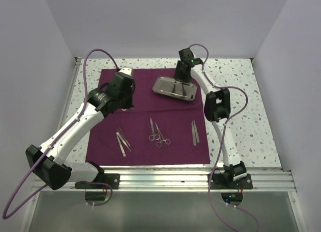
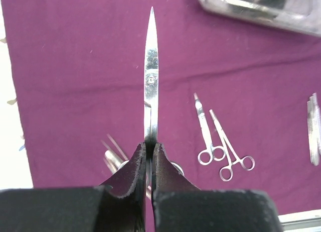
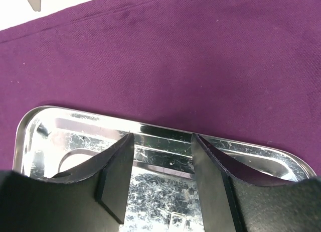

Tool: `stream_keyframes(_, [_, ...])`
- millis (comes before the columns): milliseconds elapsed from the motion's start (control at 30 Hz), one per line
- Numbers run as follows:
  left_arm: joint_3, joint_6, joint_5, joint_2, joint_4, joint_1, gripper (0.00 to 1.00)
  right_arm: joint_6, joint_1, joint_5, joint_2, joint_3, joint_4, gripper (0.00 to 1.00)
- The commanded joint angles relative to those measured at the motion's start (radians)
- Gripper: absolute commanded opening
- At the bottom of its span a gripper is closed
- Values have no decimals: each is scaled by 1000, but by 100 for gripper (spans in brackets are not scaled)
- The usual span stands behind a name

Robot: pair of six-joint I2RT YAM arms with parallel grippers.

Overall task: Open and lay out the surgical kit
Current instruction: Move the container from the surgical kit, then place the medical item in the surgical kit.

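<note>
The surgical kit's dark purple cloth lies spread flat on the table. My left gripper is shut on a pair of steel scissors, blade pointing away, held above the cloth's left half. The shiny steel tray rests on the cloth's far side. My right gripper stands open just over the tray's far rim, nothing between its fingers. Laid out on the cloth are tweezers, a pair of scissors, ring-handled forceps and more tweezers.
The speckled tabletop shows around the cloth. An aluminium rail runs along the near edge by the arm bases. White walls enclose the left, back and right. The forceps lie to the right of the held scissors.
</note>
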Motion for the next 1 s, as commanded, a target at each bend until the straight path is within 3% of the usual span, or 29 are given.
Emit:
stream_keyframes(0, [14, -23, -36, -41, -57, 3, 0, -10, -19, 52, 96, -2, -92, 54])
stream_keyframes(467, [-12, -27, -10, -64, -98, 3, 0, 31, -49, 84, 119, -4, 60, 57])
stream_keyframes(533, [-13, -29, -7, -64, -95, 3, 0, 49, -57, 57, 54, -92, 92, 60])
stream_keyframes(700, [-101, -46, 16, -87, -45, 3, 0, 60, -74, -153, -254, -428, 383, 77])
stream_keyframes(767, [-153, -61, 33, -101, -2, 1, 0, 66, -74, -208, -313, -445, 402, 84])
stream_keyframes(967, [-312, -118, 105, -102, 162, -25, 0, 72, -74, -319, -632, -556, 382, 89])
